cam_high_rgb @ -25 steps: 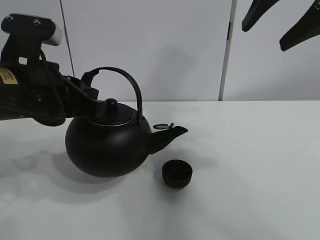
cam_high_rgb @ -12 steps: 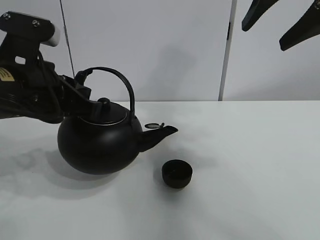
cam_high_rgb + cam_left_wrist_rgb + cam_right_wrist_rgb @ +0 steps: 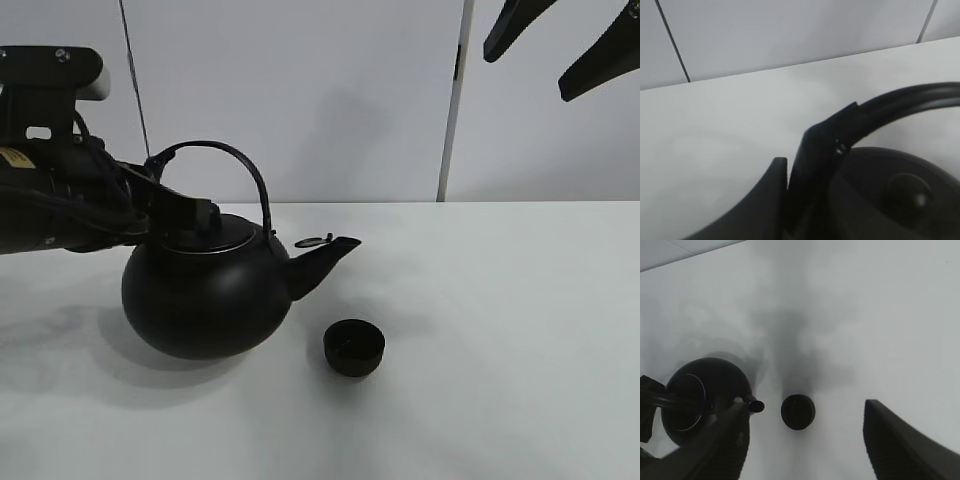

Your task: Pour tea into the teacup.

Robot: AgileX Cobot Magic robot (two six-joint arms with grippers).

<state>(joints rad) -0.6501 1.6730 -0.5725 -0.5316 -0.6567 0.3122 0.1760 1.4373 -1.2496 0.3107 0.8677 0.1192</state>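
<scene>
Left gripper (image 3: 168, 205): jaws seemingly pinching the kettle (image 3: 205, 300) by its handle. Teacup (image 3: 354, 347) stands on the table (image 3: 520, 330) just beside the kettle, below its spout. Right gripper (image 3: 528, 75) hangs high, jaws spread.

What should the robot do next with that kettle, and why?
Probably tip the kettle's spout down toward the cup again. The left hand holds its handle; it has drawn back and levelled, and its spout now stops short of the cup, but pouring doesn't look over yet.
</scene>
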